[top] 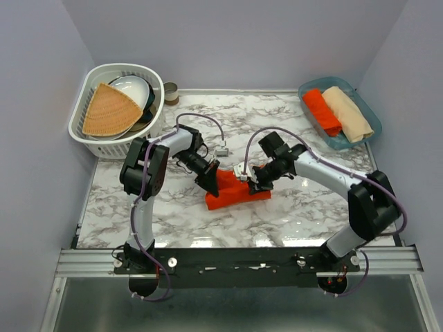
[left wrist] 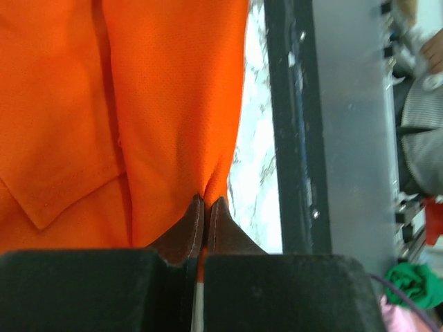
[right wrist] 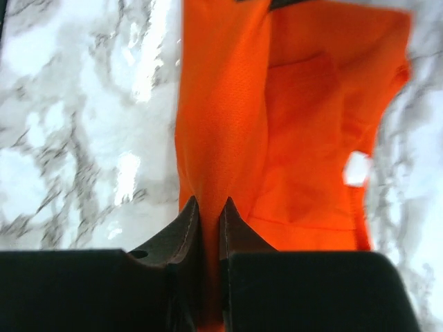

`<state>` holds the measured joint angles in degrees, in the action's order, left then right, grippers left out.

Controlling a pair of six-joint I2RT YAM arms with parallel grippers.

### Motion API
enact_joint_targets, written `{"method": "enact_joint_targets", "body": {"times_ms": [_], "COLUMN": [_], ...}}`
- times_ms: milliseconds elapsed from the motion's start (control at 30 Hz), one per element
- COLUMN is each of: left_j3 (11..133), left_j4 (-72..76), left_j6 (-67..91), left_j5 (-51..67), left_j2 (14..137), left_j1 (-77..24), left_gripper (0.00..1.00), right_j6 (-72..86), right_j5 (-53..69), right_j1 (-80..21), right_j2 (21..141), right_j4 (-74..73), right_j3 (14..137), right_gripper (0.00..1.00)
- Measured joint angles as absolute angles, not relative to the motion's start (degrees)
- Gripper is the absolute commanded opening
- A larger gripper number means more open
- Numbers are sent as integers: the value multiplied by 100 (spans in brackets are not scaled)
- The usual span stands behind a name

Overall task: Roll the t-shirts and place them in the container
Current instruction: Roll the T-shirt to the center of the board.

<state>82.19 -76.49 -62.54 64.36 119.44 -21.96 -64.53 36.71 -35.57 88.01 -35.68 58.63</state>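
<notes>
Far left, at the back corner of the glossy white-and-grey marbled desk (top: 311, 207): a white slotted plastic basket (top: 114, 146) holding a tan woven fan-shaped piece (top: 107, 112) and a round white bowl (top: 133, 86). Mid-desk: an orange-red t-shirt (top: 235, 195), fine mesh knit, folded into a long, thick band. At its left end, the left claw (left wrist: 206, 202), brown wedge-shaped fingers pressed together on a raised fold of the cloth. At its right end, the right claw (right wrist: 208, 204), likewise pinching a narrow ridge of the same fabric. Far right, back corner: a translucent blue tray (top: 331, 84) with an orange-red roll (top: 322, 111) and a pale beige roll (top: 347, 114), snug cylinders side by side, touching.
</notes>
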Motion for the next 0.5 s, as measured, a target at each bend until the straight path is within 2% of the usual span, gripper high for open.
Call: {"method": "enact_joint_targets", "body": {"times_ms": [167,500], "left_j3": [8359,9249], "left_j4": [-7609,-7596], "left_j6": [-5756,-5109], "left_j5": [6886,6897], "left_j2": [12007,12713], "left_j1": [-2106,-2093], "left_gripper": [0,0], "right_j6": [-6875,-7017], "right_j5": [4296,5057], "right_j1": [-3092,-2536], "right_j2": [9854,11491], "right_j4": [-4958,-6580], "right_j3": [6709,8016], "right_gripper": [14,13]}}
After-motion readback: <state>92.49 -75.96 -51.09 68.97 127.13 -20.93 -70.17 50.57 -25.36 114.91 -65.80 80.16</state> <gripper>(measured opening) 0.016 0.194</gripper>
